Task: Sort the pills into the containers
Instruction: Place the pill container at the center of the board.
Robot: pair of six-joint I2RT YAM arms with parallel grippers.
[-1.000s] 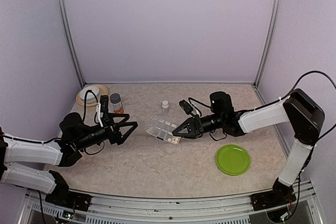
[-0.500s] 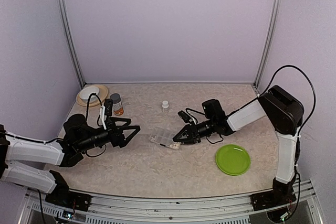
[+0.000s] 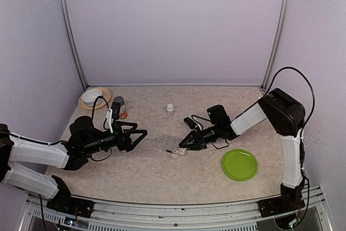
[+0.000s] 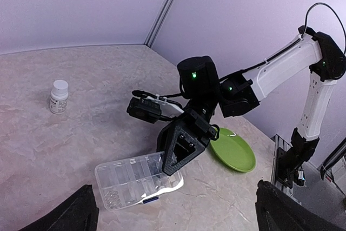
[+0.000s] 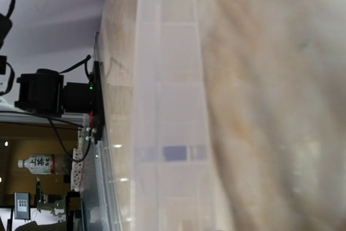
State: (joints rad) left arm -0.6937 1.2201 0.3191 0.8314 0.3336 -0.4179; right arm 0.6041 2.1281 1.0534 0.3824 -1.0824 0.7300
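The container (image 3: 168,144), a flat clear box with compartments and a small blue mark, lies on the table's middle. In the left wrist view the container (image 4: 130,179) holds pills (image 4: 112,198) as tiny pieces in a near compartment, and more whitish pieces by the right end. My right gripper (image 3: 181,144) is shut on the box's right end, its black jaws (image 4: 175,160) over the rim. The right wrist view has the blurred box wall (image 5: 173,106) in its middle. My left gripper (image 3: 138,135) stands wide open left of the box, apart from it and holding nothing.
A small white bottle (image 3: 170,109) stands behind the box. A grey-capped, orange-labelled bottle (image 3: 118,106) and a bowl on a tan plate (image 3: 93,97) sit at the back left. A green plate (image 3: 239,164) lies near right of the right gripper.
The right gripper has carried the box toward the near side and down to the table. The left arm has barely moved, still open.
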